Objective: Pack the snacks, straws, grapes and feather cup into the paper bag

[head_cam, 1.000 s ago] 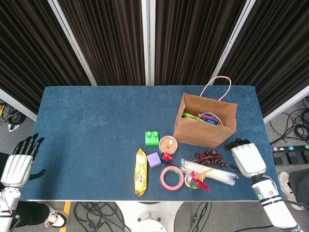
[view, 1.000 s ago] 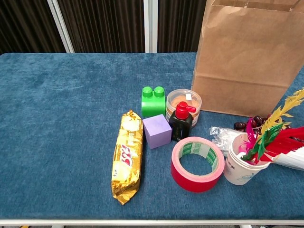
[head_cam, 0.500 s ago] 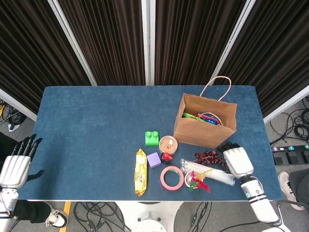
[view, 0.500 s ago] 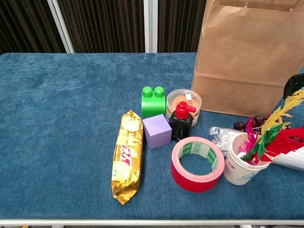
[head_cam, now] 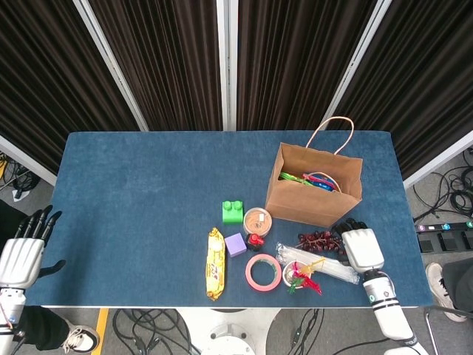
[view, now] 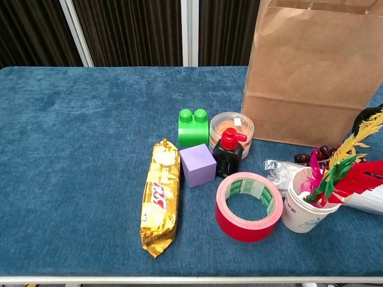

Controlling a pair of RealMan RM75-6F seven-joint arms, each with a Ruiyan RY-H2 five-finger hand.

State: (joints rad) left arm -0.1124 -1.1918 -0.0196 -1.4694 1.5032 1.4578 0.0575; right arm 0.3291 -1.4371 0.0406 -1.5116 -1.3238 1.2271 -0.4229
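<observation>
The brown paper bag [head_cam: 314, 194] [view: 311, 78] stands open at the right of the blue table, with colourful items inside it. In front of it lie dark grapes [head_cam: 319, 240] [view: 310, 157], a clear pack of straws [head_cam: 319, 265] [view: 280, 171] and a white cup of feathers [head_cam: 295, 276] [view: 304, 206]. A gold snack pack [head_cam: 215, 263] [view: 160, 197] lies further left. My right hand [head_cam: 360, 246] hovers just right of the grapes, fingers apart and holding nothing; its dark fingertips [view: 366, 113] show at the chest view's right edge. My left hand [head_cam: 22, 255] hangs open off the table's left edge.
A green brick [head_cam: 233, 211], a purple cube [head_cam: 235, 244], a round tub [head_cam: 257, 220], a small black bottle with a red cap [head_cam: 255, 240] and a red tape roll [head_cam: 263, 271] cluster between the snack and the bag. The table's front edge runs just below them.
My right hand has moved down, right next to the grapes. My left hand has stayed almost still.
</observation>
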